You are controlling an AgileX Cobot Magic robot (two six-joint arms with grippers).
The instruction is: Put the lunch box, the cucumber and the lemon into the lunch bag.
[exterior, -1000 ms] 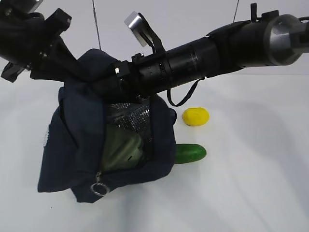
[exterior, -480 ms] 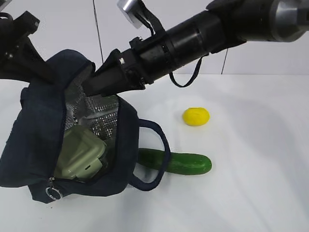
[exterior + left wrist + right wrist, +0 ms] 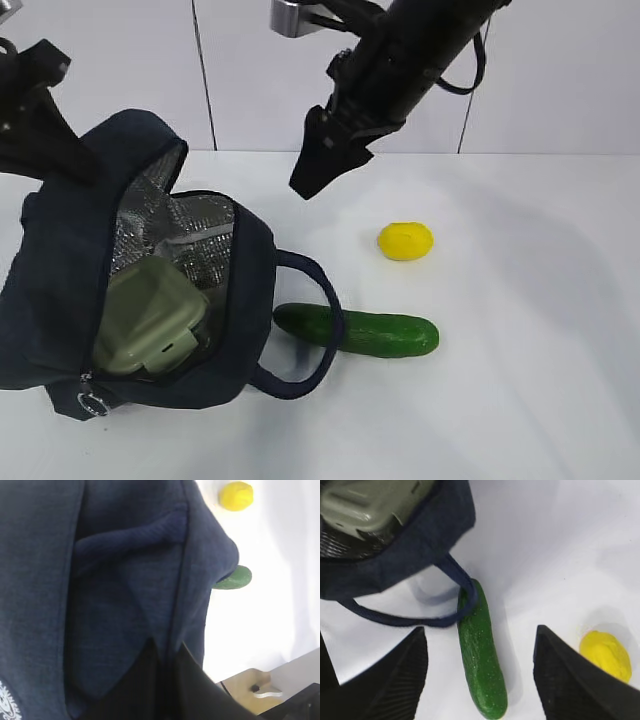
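The navy lunch bag (image 3: 60,290) lies at the left with its foil-lined mouth open toward me. The sage-green lunch box (image 3: 150,315) sits inside it, also seen in the right wrist view (image 3: 370,502). My left gripper (image 3: 167,652) is shut on the bag's upper fabric (image 3: 125,580) and holds that edge up. The cucumber (image 3: 375,334) lies on the table, one end under the bag's handle loop (image 3: 320,300). The lemon (image 3: 405,240) rests behind it. My right gripper (image 3: 325,165) hangs open above the table, over the cucumber (image 3: 482,655), with the lemon (image 3: 606,655) to its right.
The white table (image 3: 520,400) spreads right of the bag. The zipper's metal ring pull (image 3: 92,404) hangs at the bag's lower front. A wooden edge (image 3: 250,685) shows beyond the table in the left wrist view. White wall panels stand behind.
My right arm has drawn out of the bag's mouth and moved right. The bag has shifted left and settled lower, uncovering more of the cucumber. The left grip is unchanged.
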